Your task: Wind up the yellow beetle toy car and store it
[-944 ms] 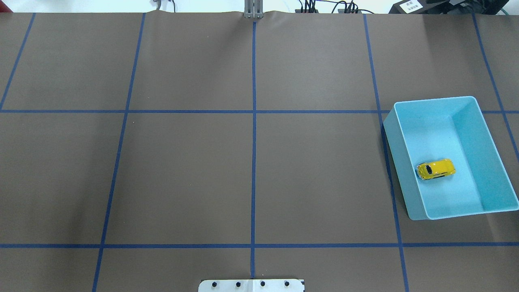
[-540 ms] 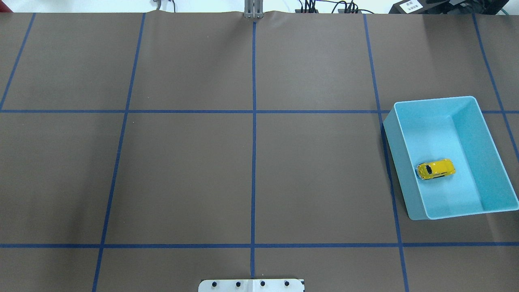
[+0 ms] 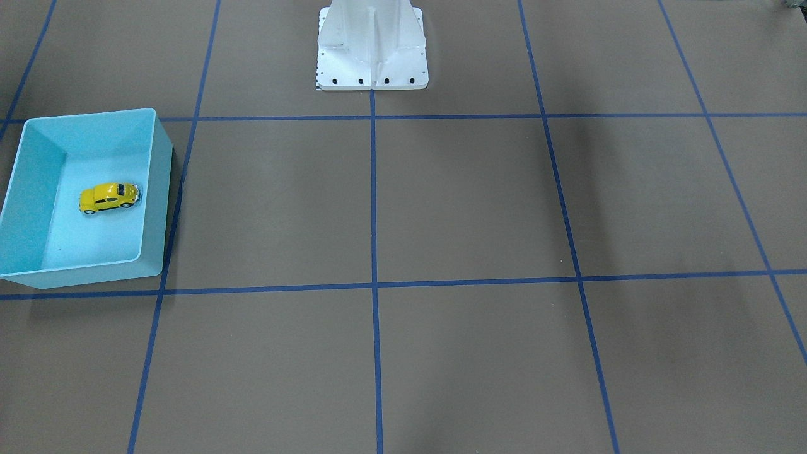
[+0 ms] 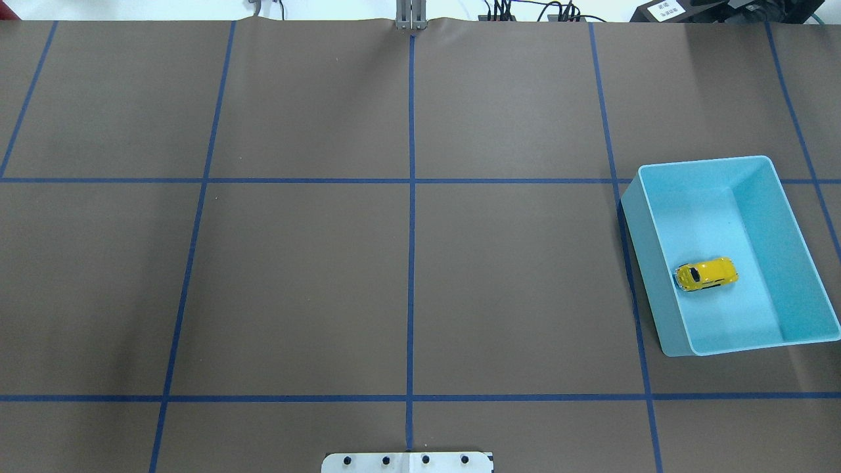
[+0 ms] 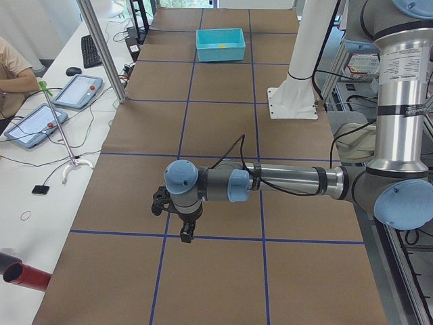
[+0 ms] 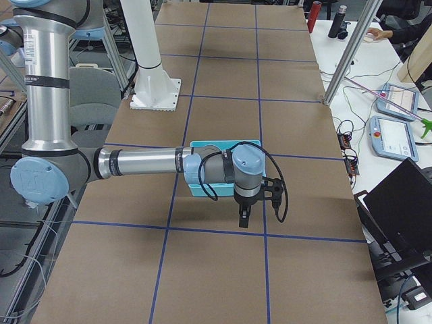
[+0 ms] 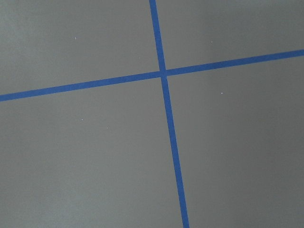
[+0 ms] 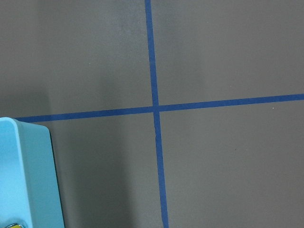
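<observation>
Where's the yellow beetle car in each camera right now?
Front-facing: yellow beetle toy car left, inside the light blue bin.
Overhead: right, in the bin.
Exterior left: yellow speck, top centre.
Exterior right: hidden behind the right arm.
Left wrist: absent.
Right wrist: maybe a bottom-left sliver.
Shared landmark: the bin.

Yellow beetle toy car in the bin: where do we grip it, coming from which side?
Take the yellow beetle toy car across its two long flanks, coming straight down. It stands on its wheels inside the light blue bin, whose walls block sideways approaches; one end sits near a wall, so an end-to-end grip looks cramped.
</observation>
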`<state>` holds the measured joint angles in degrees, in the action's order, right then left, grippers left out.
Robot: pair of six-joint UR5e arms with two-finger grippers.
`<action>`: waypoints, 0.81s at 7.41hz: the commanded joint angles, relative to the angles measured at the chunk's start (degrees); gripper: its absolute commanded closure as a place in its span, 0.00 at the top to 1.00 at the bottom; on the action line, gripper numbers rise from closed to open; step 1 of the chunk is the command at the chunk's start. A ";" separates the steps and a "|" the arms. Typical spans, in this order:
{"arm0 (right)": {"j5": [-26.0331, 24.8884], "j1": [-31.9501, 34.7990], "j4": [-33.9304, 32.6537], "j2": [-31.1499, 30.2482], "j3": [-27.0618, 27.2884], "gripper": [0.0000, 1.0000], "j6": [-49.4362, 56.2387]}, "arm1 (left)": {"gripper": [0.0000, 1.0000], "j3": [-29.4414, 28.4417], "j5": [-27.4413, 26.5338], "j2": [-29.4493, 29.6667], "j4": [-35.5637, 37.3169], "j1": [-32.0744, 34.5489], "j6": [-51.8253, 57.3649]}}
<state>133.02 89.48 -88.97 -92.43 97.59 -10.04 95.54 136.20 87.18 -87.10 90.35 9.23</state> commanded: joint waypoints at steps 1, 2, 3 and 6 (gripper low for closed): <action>0.13 0.00 0.02 -0.03 -0.21 1.00 0.02 | 1.00 0.00 0.03 -0.08 0.00 0.00 0.00; 0.13 0.00 0.02 -0.11 -0.21 1.00 0.02 | 1.00 0.00 0.03 0.00 0.00 0.00 0.00; 0.05 -0.09 0.02 -0.03 -0.56 1.00 -0.07 | 1.00 0.00 0.03 -0.08 0.00 0.00 0.00; 0.13 -0.09 0.02 -0.03 -0.74 1.00 0.02 | 1.00 0.00 -0.05 -0.08 0.00 0.00 0.00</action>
<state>133.09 89.39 -88.95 -92.47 96.90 -10.00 95.54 136.21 87.16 -87.10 90.35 9.23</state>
